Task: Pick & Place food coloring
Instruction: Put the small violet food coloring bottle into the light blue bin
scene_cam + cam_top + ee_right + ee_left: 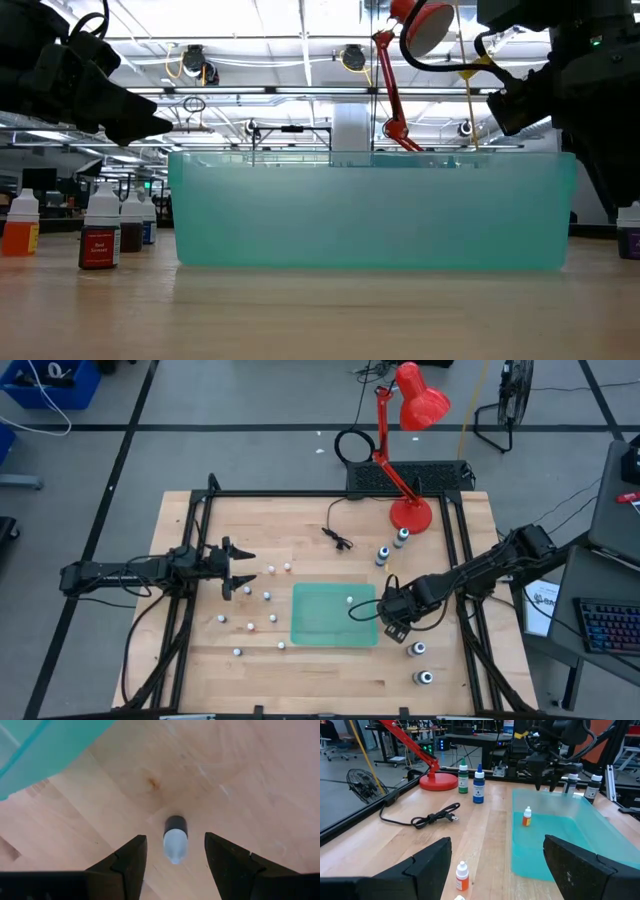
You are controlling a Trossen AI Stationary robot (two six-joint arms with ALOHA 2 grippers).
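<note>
My right gripper (395, 618) points down just past the right rim of the green tray (335, 615). It is open. A small food coloring bottle (175, 840) with a white cap and dark body stands on the table between its fingers, with a gap on each side. One small bottle (349, 600) stands inside the tray. Several more small bottles (249, 627) stand on the wood left of the tray. My left gripper (235, 570) waits open at the left, level, with nothing in it; a small orange bottle (462, 876) stands in front of it.
Two larger bottles (401, 537) stand near the red lamp's base (410, 513), and two more (416, 650) near the table's right front corner. A black cable with a plug (338, 538) lies on the wood behind the tray.
</note>
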